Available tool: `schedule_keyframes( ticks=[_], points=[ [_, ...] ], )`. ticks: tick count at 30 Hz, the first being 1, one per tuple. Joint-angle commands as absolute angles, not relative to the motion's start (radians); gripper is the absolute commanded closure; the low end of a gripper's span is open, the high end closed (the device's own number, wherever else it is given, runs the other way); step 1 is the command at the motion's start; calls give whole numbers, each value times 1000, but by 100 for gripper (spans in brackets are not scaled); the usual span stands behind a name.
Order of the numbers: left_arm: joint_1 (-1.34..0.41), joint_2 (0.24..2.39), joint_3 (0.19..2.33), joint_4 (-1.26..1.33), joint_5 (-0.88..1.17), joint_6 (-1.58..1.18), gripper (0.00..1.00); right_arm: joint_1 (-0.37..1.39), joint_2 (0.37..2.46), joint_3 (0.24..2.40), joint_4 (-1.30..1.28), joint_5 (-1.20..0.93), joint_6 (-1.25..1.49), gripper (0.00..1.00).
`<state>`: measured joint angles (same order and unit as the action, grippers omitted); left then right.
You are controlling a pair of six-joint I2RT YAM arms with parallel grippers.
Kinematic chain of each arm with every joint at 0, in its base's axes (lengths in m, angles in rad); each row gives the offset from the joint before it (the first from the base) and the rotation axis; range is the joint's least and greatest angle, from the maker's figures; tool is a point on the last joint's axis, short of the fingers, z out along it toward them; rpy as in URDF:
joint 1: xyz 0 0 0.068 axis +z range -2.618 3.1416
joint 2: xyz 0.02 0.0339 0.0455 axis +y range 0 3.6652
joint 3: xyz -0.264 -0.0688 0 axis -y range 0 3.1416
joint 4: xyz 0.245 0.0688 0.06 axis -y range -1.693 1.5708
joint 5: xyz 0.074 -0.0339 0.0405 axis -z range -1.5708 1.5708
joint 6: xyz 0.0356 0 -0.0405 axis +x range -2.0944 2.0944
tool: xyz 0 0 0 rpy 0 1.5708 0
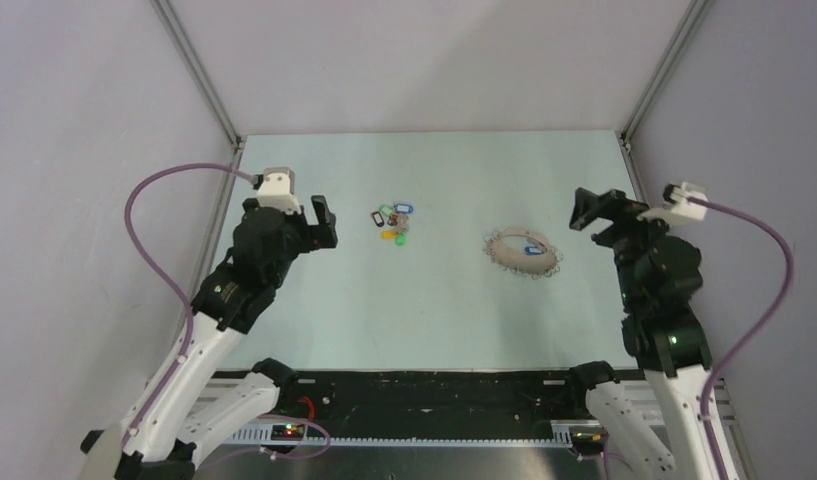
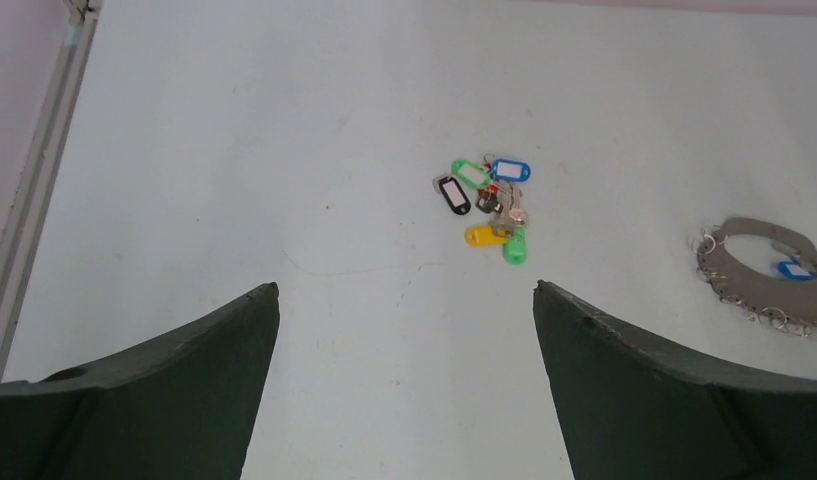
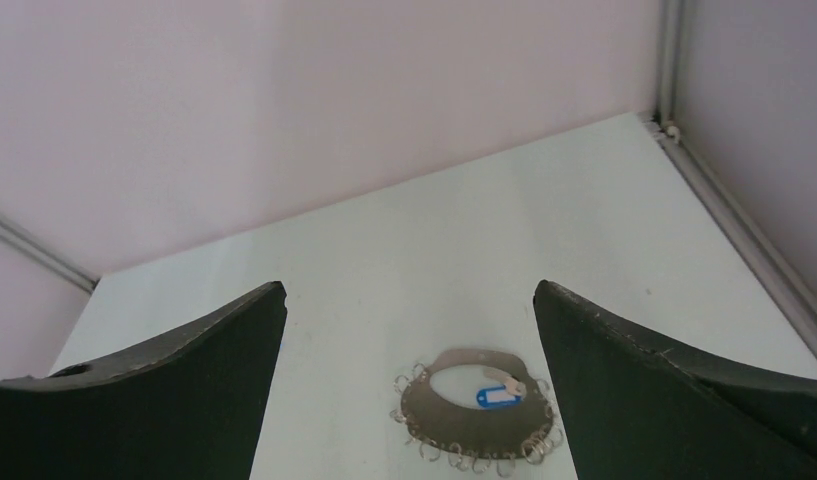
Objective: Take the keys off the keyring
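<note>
The keyring [image 1: 524, 252] is a tan-grey loop fringed with small silvery rings, lying flat right of centre. It also shows in the left wrist view [image 2: 764, 270] and the right wrist view [image 3: 479, 408]. One key with a blue tag [image 3: 496, 396] lies in its hole. A cluster of loose keys [image 1: 393, 222] with blue, green, black and yellow tags lies left of centre, and shows in the left wrist view [image 2: 489, 205]. My left gripper [image 1: 324, 222] is open and empty, raised left of the cluster. My right gripper [image 1: 584, 210] is open and empty, raised right of the keyring.
The pale table [image 1: 424, 310] is boxed in by grey walls with metal corner posts [image 1: 196, 70]. A metal rail [image 2: 34, 180] runs along the left edge. The black front strip [image 1: 424, 385] lies between the arm bases.
</note>
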<state>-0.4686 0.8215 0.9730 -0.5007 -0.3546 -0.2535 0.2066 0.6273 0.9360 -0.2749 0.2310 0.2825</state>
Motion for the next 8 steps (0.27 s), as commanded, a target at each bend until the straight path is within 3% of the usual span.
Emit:
schedule_keyframes(
  ticks=[1, 8],
  points=[
    [-463, 738, 940, -455, -359, -213, 0, 204, 539, 963, -455, 339, 307, 1],
    [-463, 725, 926, -450, -380, -186, 0, 203, 441, 920, -551, 344, 297, 0]
  ],
)
